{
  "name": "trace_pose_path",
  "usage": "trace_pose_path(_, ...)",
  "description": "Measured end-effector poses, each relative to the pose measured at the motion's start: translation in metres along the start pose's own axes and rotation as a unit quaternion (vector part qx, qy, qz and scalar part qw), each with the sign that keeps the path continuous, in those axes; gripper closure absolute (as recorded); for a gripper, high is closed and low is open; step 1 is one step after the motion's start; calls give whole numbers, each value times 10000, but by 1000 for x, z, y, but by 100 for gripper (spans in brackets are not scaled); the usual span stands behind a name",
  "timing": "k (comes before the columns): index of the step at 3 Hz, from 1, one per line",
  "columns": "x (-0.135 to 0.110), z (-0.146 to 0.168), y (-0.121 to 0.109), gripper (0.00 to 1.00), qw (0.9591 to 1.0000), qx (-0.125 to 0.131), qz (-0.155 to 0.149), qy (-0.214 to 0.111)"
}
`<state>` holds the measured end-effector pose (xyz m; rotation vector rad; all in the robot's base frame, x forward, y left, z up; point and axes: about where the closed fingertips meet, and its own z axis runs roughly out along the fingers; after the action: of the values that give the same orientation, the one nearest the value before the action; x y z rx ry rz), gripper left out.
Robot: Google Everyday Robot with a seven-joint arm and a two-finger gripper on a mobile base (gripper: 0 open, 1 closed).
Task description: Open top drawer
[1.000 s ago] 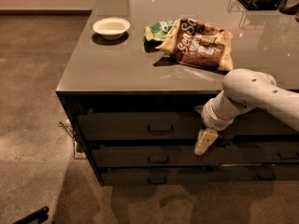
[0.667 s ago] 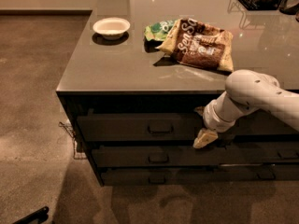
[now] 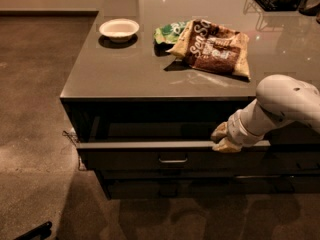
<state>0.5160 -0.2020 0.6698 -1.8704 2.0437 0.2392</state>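
Whereas a second ago the top drawer (image 3: 145,156) sat shut and the gripper (image 3: 224,139) hung pointing down in front of the drawer fronts, the drawer now stands pulled out from under the counter (image 3: 130,79). The gripper lies at the top edge of its front. How far it is open cannot be told, but the gripper is closing on that edge. The bar pull (image 3: 173,160) is left of and just below the gripper. The brown bag (image 3: 215,49) lies above and behind it.

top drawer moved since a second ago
Yes, the top drawer slid out from under the counter, toward the camera; gripper on its front edge.
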Motion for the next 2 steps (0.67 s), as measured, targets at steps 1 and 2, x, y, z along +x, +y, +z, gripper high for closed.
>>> trace_pose_path(1,-3,-8,-1,100,10000,0,0,0)
trace_pose_path(2,-6,-15,-2,100,10000,-1,0,0)
